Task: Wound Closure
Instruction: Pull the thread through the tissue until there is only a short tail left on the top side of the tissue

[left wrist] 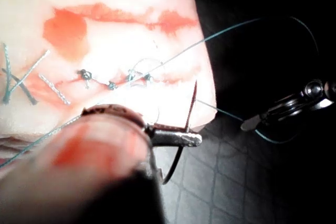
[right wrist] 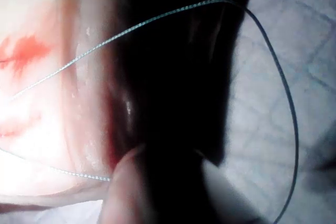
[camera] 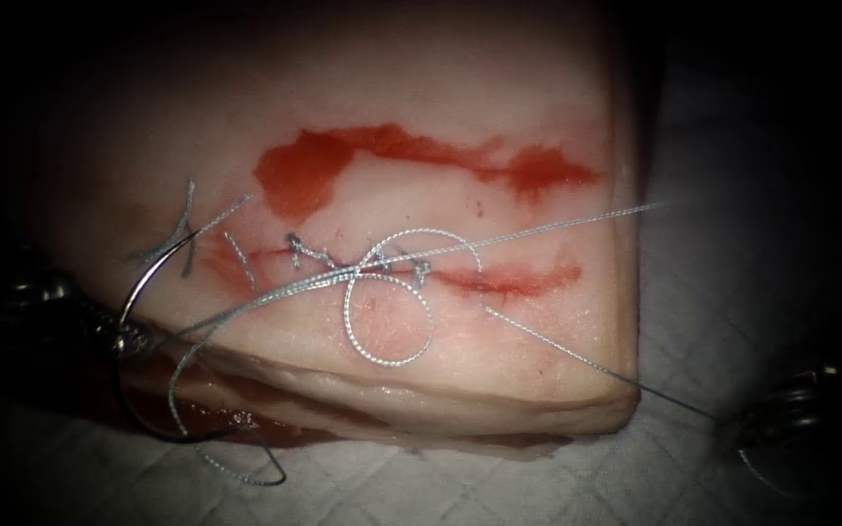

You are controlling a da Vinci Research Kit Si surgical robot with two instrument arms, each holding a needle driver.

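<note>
My left tool (camera: 133, 339) has its fingers pinching the needle (camera: 140, 282) mid-curve, off the tissue's (camera: 460, 127) left front edge, clear of it. My right tool (camera: 801, 414) is at the right; its fingers I cannot tell. Thread (camera: 387, 321) loops over the cut (camera: 499, 281).

Tissue on a quilted white cloth

We see the cloth (camera: 713, 292) with its stitched diamond pattern beneath and around the tissue (camera: 499, 117), which rests directly on it; a loop of thread (camera: 246, 477) hangs over the cloth by the tissue's near edge.
</note>
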